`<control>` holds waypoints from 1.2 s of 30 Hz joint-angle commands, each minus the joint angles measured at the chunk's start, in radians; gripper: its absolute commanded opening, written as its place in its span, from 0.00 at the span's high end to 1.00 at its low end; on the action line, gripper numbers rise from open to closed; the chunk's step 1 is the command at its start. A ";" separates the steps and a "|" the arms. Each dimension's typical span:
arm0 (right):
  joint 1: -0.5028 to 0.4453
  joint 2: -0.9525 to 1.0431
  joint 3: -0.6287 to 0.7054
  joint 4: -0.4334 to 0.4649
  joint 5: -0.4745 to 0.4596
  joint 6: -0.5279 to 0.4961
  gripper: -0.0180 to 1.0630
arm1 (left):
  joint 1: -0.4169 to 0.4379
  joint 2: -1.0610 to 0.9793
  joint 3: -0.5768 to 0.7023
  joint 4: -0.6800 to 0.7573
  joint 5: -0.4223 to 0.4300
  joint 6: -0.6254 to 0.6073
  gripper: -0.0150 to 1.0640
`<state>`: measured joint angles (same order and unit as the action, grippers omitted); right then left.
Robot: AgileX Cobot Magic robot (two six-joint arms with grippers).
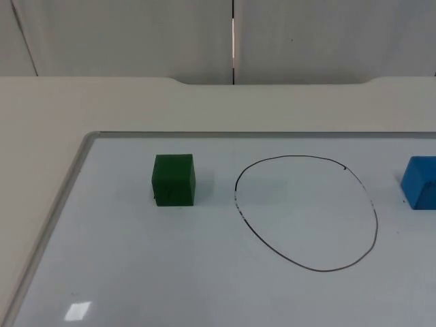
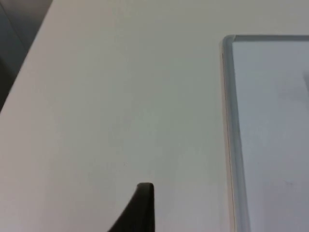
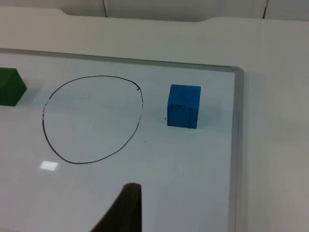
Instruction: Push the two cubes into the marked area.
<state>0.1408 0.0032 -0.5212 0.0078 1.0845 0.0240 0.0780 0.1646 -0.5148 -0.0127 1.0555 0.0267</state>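
A green cube (image 1: pixel 173 180) rests on the whiteboard, left of a hand-drawn black oval (image 1: pixel 306 212), and a small gap separates the two. A blue cube (image 1: pixel 420 182) sits right of the oval, also outside the line. In the right wrist view, the blue cube (image 3: pixel 183 106) stands beside the oval (image 3: pixel 91 118), with the green cube (image 3: pixel 9 87) on the oval's other side. My right gripper (image 3: pixel 126 208) hangs over the whiteboard, well short of the blue cube. My left gripper (image 2: pixel 141 210) is above bare table beside the board, touching nothing.
The whiteboard has a raised metal frame (image 1: pixel 75 177) that runs along its left and far sides. This frame (image 2: pixel 229 125) lies just beside the left gripper, and the frame (image 3: pixel 236 121) also passes close behind the blue cube. A grey partition wall (image 1: pixel 136 34) closes the back.
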 commanded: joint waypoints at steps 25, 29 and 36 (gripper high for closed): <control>-0.006 -0.003 0.006 -0.002 -0.007 -0.012 0.01 | 0.002 0.498 -0.019 -0.140 -0.239 0.039 0.99; -0.006 -0.003 0.006 -0.002 -0.007 -0.012 0.01 | 0.002 0.554 -0.019 -0.163 -0.253 0.071 0.99; -0.006 -0.003 0.006 -0.002 -0.007 -0.012 0.01 | 0.002 0.646 -0.020 -0.309 -0.298 0.184 0.99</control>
<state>0.1408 0.0032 -0.5212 0.0078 1.0845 0.0204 0.0780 0.7846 -0.5272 -0.2593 0.7842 0.1663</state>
